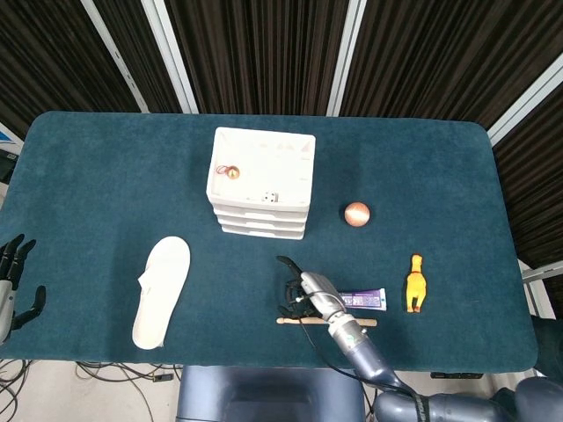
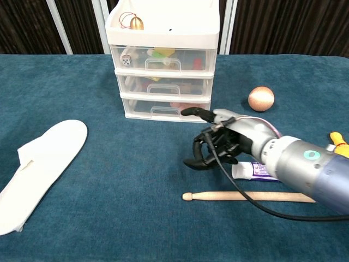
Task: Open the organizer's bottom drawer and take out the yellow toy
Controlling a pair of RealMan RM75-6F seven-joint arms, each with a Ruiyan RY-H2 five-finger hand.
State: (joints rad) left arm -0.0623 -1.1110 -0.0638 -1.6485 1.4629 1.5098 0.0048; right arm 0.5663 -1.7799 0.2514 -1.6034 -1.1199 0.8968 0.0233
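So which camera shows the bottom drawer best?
The chest view: the bottom drawer faces it, handle and contents visible, closed, the right hand empty in front of it. The head view looks down, showing only its front edge.
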